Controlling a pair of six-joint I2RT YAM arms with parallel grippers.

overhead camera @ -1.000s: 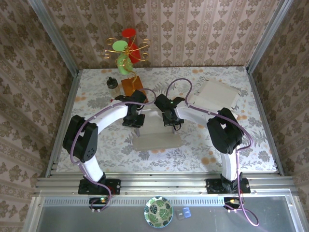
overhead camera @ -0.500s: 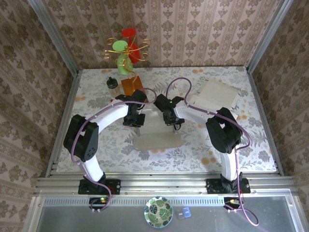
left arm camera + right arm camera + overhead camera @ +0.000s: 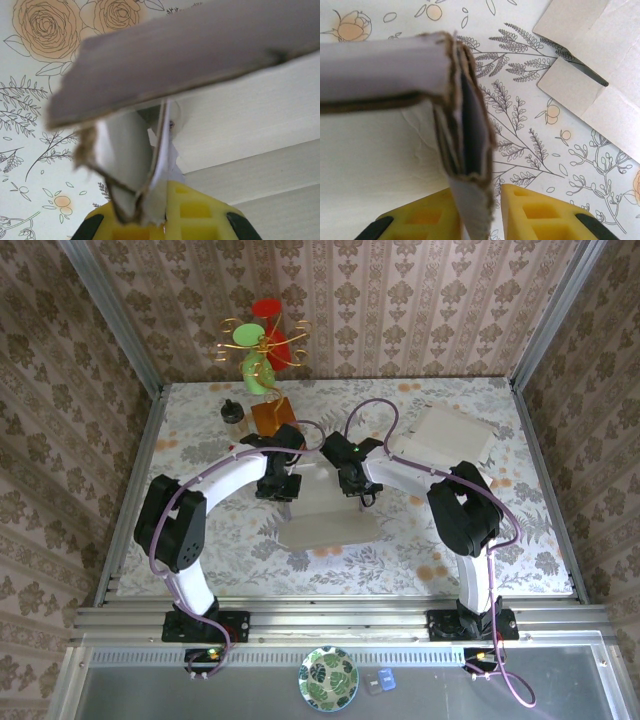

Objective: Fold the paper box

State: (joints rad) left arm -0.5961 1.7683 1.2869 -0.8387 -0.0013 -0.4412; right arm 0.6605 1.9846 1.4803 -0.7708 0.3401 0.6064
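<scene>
paper box point(image 3: 328, 525) at the centre of the top view, left gripper point(image 3: 150, 212) pinched tight on its raised flap, right gripper point(image 3: 479, 210) slightly parted around a corner; a clean fold likely needs firm, even pinches on both sides.

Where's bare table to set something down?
Free: the near strip between the paper box and the table's front edge; the right side beyond the right arm, in front of the flat sheet. Crowded: centre, where the left arm meets it over the box; back left, around the orange block and bottle.
</scene>
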